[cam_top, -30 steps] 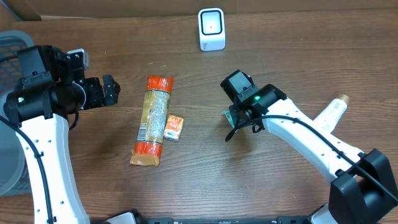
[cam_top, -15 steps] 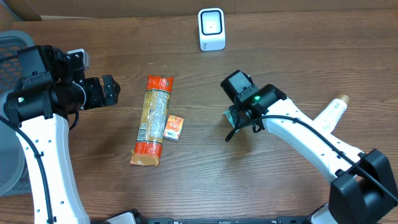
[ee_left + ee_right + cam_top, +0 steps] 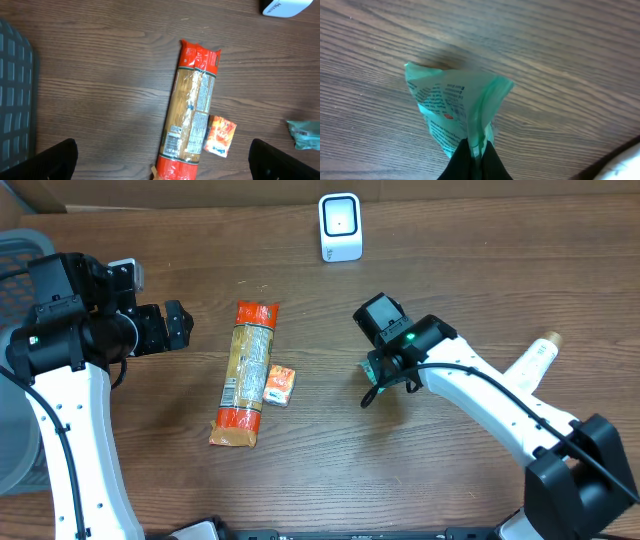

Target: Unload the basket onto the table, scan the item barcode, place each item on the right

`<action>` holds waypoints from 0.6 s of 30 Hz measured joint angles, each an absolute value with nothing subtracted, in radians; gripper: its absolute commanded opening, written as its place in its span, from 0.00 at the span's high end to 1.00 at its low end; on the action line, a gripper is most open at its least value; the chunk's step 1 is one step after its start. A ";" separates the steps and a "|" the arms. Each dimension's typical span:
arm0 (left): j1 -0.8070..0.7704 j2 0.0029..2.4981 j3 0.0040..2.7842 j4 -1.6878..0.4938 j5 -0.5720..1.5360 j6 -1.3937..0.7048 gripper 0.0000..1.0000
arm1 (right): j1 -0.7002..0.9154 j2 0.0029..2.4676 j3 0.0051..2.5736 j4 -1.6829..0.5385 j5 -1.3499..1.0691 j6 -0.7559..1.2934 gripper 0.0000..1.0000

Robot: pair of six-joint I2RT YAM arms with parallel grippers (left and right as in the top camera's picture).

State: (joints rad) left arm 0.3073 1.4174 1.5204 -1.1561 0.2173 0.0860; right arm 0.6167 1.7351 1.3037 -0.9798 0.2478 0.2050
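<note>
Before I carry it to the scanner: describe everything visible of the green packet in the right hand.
The green packet is small, thin and crinkled, plastic-looking, pale green with dark print and a red spot. The right hand is shut on its folded edge, over the wood table, right of centre. No barcode shows.

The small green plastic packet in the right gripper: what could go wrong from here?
The right gripper pinches only a thin edge of the crumpled green plastic packet, so it may slip out while carried. It is folded and no barcode shows, so the white box-shaped scanner might fail to read it.
</note>
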 measured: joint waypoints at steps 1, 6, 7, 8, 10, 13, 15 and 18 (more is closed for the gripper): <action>0.307 1.417 1.520 -1.156 0.217 0.086 0.00 | 0.617 1.740 1.304 -0.978 0.239 0.203 0.93; 0.307 1.417 1.520 -1.156 0.217 0.086 0.00 | 0.616 1.763 1.304 -0.967 0.184 0.185 0.86; 0.307 1.417 1.520 -1.156 0.217 0.086 0.00 | 0.616 1.770 1.304 -0.965 0.167 0.183 0.86; 0.307 1.417 1.520 -1.156 0.217 0.086 0.00 | 0.616 1.774 1.304 -0.963 0.160 0.183 0.86; 0.307 1.417 1.520 -1.156 0.217 0.086 0.00 | 0.616 1.785 1.304 -0.957 0.140 0.182 0.86; 0.307 1.417 1.520 -1.156 0.217 0.086 0.00 | 0.616 1.794 1.304 -0.945 0.123 0.181 0.86; 0.307 1.417 1.520 -1.156 0.217 0.086 0.00 | 0.616 1.795 1.304 -0.938 0.115 0.183 0.86; 0.307 1.417 1.520 -1.156 0.217 0.086 0.00 | 0.613 1.795 1.304 -0.934 0.109 0.183 0.83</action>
State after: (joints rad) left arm 0.3073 1.4174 1.5204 -1.1561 0.2173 0.0860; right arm 0.6132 1.7947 1.3041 -0.9340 0.1089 0.1833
